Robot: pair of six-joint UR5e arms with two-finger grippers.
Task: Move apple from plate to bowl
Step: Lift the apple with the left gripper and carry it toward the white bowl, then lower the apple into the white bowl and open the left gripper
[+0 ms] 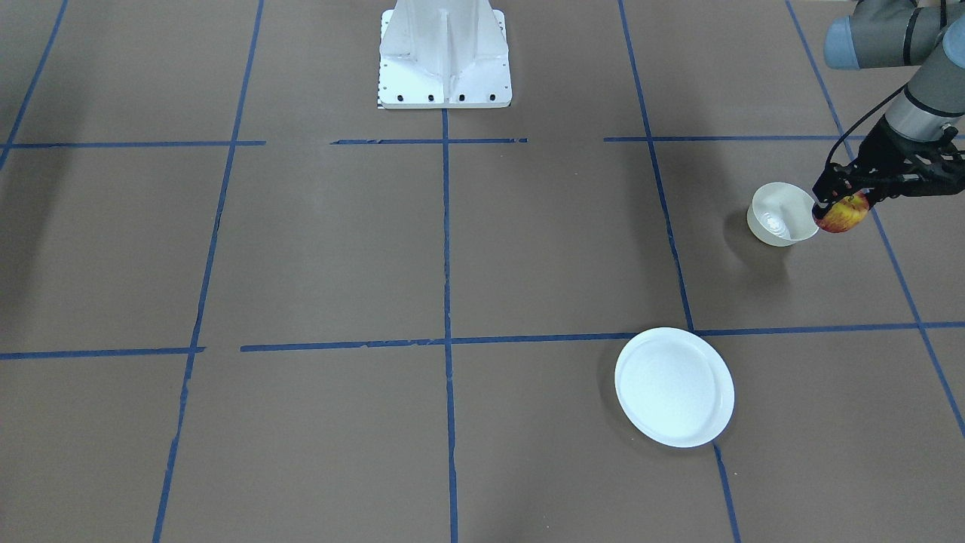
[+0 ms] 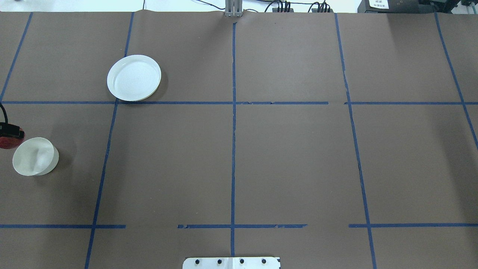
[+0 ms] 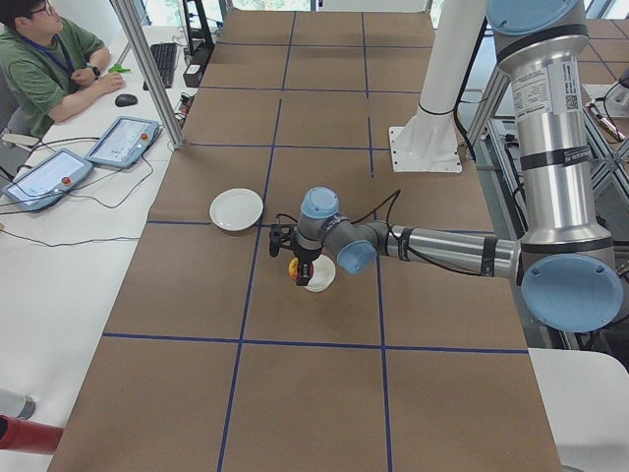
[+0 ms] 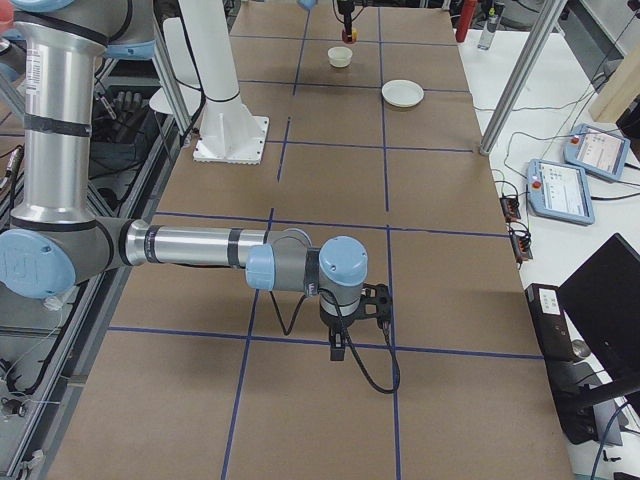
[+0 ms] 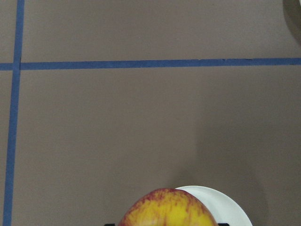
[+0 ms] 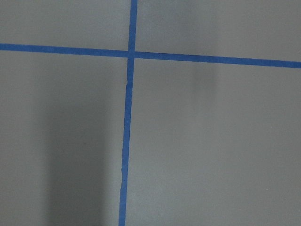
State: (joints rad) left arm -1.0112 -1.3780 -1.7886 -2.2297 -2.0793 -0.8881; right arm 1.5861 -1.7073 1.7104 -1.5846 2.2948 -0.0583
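Note:
My left gripper (image 1: 838, 205) is shut on the red and yellow apple (image 1: 844, 215) and holds it above the table, right beside the rim of the small cream-white bowl (image 1: 769, 230). The bowl holds nothing. In the overhead view the apple (image 2: 8, 142) sits at the left edge, just up-left of the bowl (image 2: 35, 157). The left wrist view shows the apple (image 5: 167, 211) with the bowl's rim (image 5: 230, 209) behind it. The flat white plate (image 1: 673, 386) lies bare, apart from both. My right gripper (image 4: 340, 348) points down over the table; it is open.
The white robot base (image 1: 445, 56) stands at the table's back middle. Blue tape lines cross the brown table. The bowl is near the table's left end. An operator (image 3: 49, 64) sits at a side desk with tablets (image 3: 123, 140).

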